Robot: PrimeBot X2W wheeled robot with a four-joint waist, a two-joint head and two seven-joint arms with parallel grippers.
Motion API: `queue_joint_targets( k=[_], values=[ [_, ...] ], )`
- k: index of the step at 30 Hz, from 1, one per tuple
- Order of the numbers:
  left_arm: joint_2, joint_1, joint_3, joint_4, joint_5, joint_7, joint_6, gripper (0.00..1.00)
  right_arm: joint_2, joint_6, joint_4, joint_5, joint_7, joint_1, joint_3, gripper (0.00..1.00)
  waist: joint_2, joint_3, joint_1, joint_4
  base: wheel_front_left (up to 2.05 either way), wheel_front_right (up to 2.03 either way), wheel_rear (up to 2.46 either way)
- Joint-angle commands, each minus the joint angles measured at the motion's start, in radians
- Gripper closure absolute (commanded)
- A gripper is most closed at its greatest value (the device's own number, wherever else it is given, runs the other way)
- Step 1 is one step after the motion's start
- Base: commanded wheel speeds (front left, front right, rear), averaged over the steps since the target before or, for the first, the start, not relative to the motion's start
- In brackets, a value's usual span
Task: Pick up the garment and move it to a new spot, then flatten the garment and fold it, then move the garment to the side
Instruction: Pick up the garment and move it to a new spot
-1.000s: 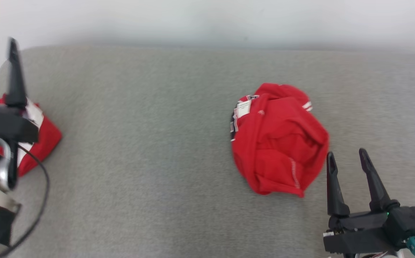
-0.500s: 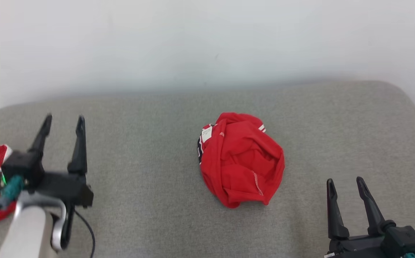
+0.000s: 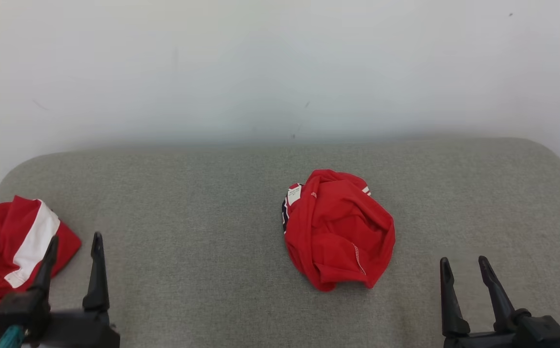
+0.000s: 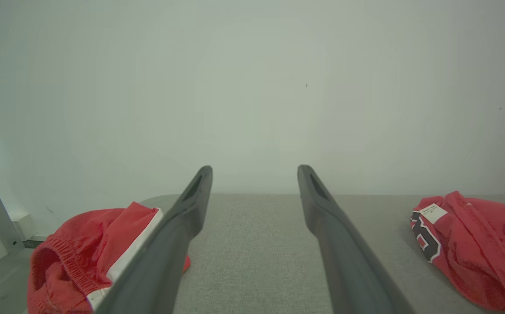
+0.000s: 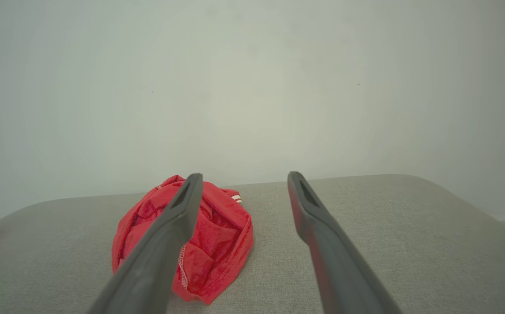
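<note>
As we read the grey padded surface (image 3: 202,193) from nine o'clock toward three, we first met a red garment with a white stripe (image 3: 14,246), bunched at the left edge. Just beside it, at about its four o'clock, stood the left gripper (image 3: 75,237). Its two dark fingers were spread wide and held nothing.

Near the middle, a little toward three o'clock, lay the crumpled red garment (image 3: 338,229), with a white label at its upper left corner. We judged that this was the piece to pick up. The bundle was almost round, and its slightly longer axis ran roughly from twelve to six o'clock.

At the lower right waited the right gripper (image 3: 463,260), also with its fingers apart and empty, not touching the cloth.

The coming move turned on one relation. Seen from the right gripper, the bundle lay between nine and ten o'clock and near. Seen from the left gripper, it lay at three o'clock and well apart. So the right arm was the nearer one, and in our opinion it should reach first.

We counted two garments, two grippers with two fingers each, and one surface.
</note>
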Motion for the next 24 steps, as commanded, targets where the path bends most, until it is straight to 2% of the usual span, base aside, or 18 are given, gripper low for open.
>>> queue_joint_targets(
  k=[1, 6, 14, 24],
  values=[
    [0.005, 0.053, 0.012, -0.018, 0.005, -0.007, 0.010, 0.00, 0.002, 0.003, 0.002, 0.006, -0.005, 0.005, 0.006, 0.00, 0.0001, -0.008, 0.0001, 0.013, 0.00, 0.00, 0.00],
    [0.017, 0.122, -0.004, -0.036, 0.035, -0.008, 0.014, 0.00, 0.002, 0.003, 0.014, 0.008, -0.005, 0.007, 0.013, 0.00, 0.0001, -0.011, 0.0001, 0.021, 0.00, 0.00, 0.00],
    [0.003, 0.194, -0.033, -0.064, 0.049, -0.009, 0.016, 0.00, 0.002, 0.003, 0.041, 0.001, -0.005, 0.011, 0.033, 0.00, 0.0001, -0.017, 0.0001, 0.024, 0.00, 0.00, 0.00],
    [-0.018, 0.195, -0.079, -0.063, 0.042, 0.002, 0.003, 0.00, 0.002, 0.004, 0.069, -0.006, -0.005, 0.014, 0.037, 0.00, 0.0001, -0.011, 0.0001, 0.034, 0.00, 0.00, 0.00]
  ],
)
